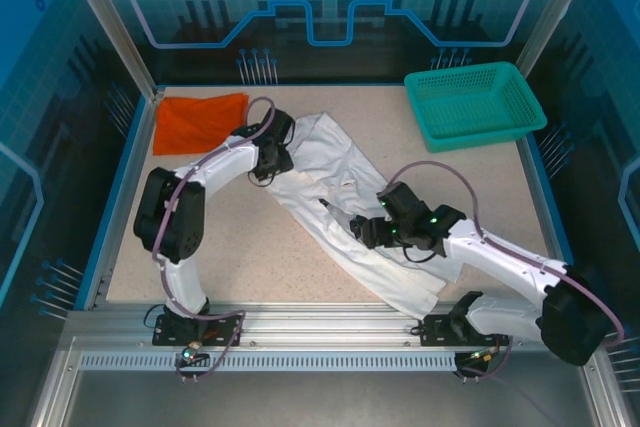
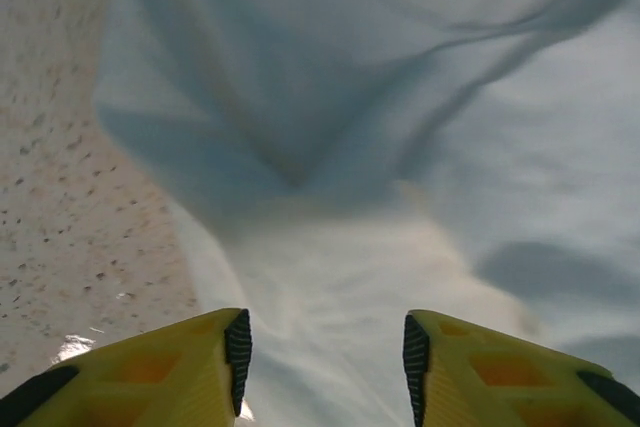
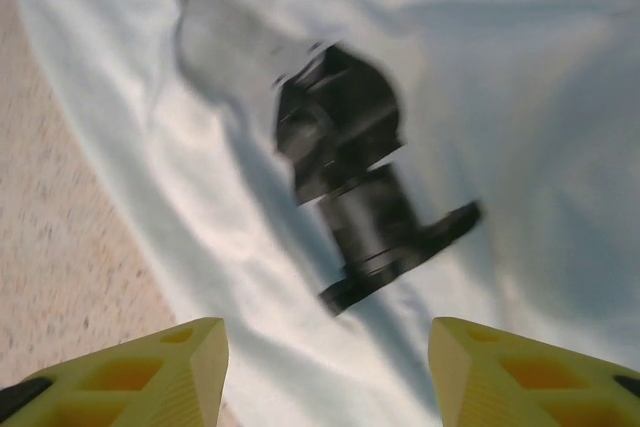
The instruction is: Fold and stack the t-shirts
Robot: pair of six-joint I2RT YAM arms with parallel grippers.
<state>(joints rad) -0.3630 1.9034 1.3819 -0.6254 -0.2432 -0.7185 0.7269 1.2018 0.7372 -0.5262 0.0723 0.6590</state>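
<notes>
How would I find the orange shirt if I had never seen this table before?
Start at the speckled table and look to its far left corner, across from the teal mesh basket in the far right corner. The orange-red t-shirt lies there as a flat patch. It is small, plain and bright, unlike the big white t-shirt sprawled rumpled across the middle.

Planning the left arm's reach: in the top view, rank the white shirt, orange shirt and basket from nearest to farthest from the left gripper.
From the left gripper:
1. White shirt, directly under it, mid-table.
2. Orange shirt, in the far-left corner.
3. Basket, in the far-right corner.
</notes>
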